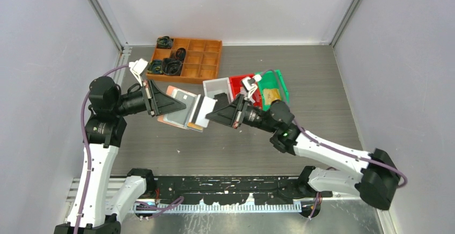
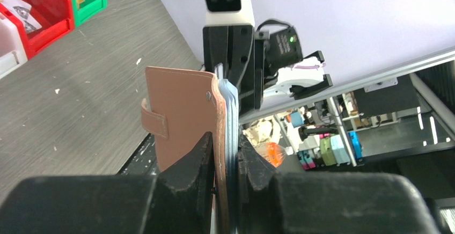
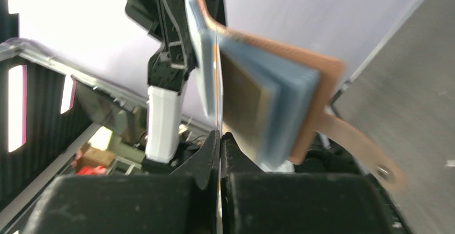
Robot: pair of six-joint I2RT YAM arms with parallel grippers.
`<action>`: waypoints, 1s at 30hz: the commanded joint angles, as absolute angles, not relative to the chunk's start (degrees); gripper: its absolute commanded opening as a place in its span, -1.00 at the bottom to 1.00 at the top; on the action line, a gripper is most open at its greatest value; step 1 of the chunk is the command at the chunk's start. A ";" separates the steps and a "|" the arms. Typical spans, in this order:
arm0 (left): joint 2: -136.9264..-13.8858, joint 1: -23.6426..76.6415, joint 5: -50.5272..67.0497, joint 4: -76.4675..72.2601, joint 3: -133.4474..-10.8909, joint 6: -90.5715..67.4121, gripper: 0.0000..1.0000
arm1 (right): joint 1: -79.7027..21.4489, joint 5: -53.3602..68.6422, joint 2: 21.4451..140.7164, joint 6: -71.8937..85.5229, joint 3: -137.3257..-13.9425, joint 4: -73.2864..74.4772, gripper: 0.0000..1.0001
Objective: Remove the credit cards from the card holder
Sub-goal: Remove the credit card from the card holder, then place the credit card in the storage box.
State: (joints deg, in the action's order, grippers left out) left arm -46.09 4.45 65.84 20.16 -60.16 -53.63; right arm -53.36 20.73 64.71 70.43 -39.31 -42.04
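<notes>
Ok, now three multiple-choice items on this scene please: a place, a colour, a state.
1. Where is the card holder? A) clamped in the left tool; B) in the orange tray; C) flat on the table.
2. Which colour is the rightmost bin? A) blue; B) white; C) green.
3. The right tool is: A) wide open; B) shut on a credit card; C) out of view.
Key: 1A, the left wrist view shows the clamp; 2C, clear from above; 3B, its tips meet on a thin card edge.
</notes>
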 commanded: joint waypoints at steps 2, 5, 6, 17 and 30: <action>-46.05 4.60 67.53 25.12 -66.23 -42.94 -0.95 | -42.66 23.92 53.16 58.42 -43.72 -13.62 -0.99; -46.21 4.59 65.43 32.81 -68.04 -32.61 -0.96 | -37.11 18.87 50.45 45.86 -51.19 12.60 -0.99; -46.11 4.57 64.59 34.52 -68.41 -30.08 -0.95 | -35.31 17.00 51.43 43.14 -53.65 18.27 -0.99; -44.39 4.57 64.29 45.57 -71.36 -15.76 -0.94 | -27.37 4.68 75.57 26.50 -71.17 37.97 -0.99; -41.59 4.61 65.14 47.23 -70.49 -15.16 -0.83 | -25.66 5.57 102.45 20.29 -90.84 40.69 -0.99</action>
State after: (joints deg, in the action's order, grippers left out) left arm -42.54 4.45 63.16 48.31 -68.45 -15.97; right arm -25.74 5.17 97.91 23.22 -84.99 39.24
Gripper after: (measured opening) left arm 0.179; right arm 0.033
